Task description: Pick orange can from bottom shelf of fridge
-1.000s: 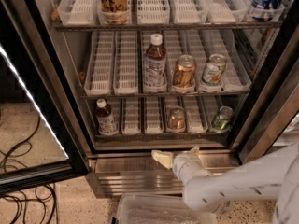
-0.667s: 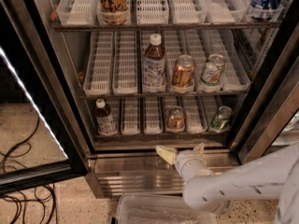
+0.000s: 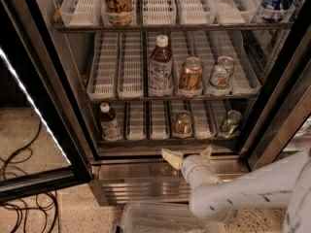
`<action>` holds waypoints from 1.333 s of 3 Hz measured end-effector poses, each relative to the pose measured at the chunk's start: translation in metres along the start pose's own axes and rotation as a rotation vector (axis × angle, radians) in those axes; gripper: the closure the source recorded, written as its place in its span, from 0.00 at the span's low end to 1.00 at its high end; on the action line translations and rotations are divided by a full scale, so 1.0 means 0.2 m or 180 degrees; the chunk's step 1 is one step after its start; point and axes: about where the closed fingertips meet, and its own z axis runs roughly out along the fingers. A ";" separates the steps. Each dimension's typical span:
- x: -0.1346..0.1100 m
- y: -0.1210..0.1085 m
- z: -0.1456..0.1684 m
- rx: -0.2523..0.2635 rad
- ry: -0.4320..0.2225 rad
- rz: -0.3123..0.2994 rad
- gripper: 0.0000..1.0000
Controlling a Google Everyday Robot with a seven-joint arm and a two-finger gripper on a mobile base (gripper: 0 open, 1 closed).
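Looking into the open fridge [image 3: 131, 181], you see the orange can [image 3: 183, 123] upright on the bottom shelf [image 3: 158, 122], in one of the white lane trays and close to the front edge. Your hand [image 3: 189, 155] hovers just outside the cabinet, over the ribbed steel base, with the can at about 12 o'clock from it (a shade toward 11). Its two fingers [image 3: 171, 158] are spread apart with nothing between them, and they are clear of the can and of the shelf lip. The white arm [image 3: 243, 195] runs back from the hand toward 4 o'clock, out to the lower right corner.

On the same shelf a green can [image 3: 230, 124] sits at 3 o'clock from the orange can, a lane or so away, and a small brown bottle [image 3: 110, 123] with a white cap stands at 9 o'clock, well apart from it.

One rack up, at 12 o'clock from the orange can, you have a copper-coloured can [image 3: 190, 74]. A tall bottle [image 3: 160, 66] stands just beside it at 9 o'clock and a white can [image 3: 222, 73] at 3 o'clock.

The black-framed glass door [image 3: 34, 106] hangs open at the left. A clear plastic bin [image 3: 155, 220] lies on the floor at 6 o'clock from the hand, and black cables [image 3: 19, 178] trail across the floor at far left.
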 end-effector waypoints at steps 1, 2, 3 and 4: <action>-0.07 0.00 0.05 0.0015 -0.0330 0.0004 0.00; -0.14 0.00 0.11 0.0025 -0.0639 -0.0031 0.00; -0.22 0.04 0.18 -0.0007 -0.0883 -0.0140 0.00; -0.27 0.07 0.23 0.0007 -0.1081 -0.0236 0.00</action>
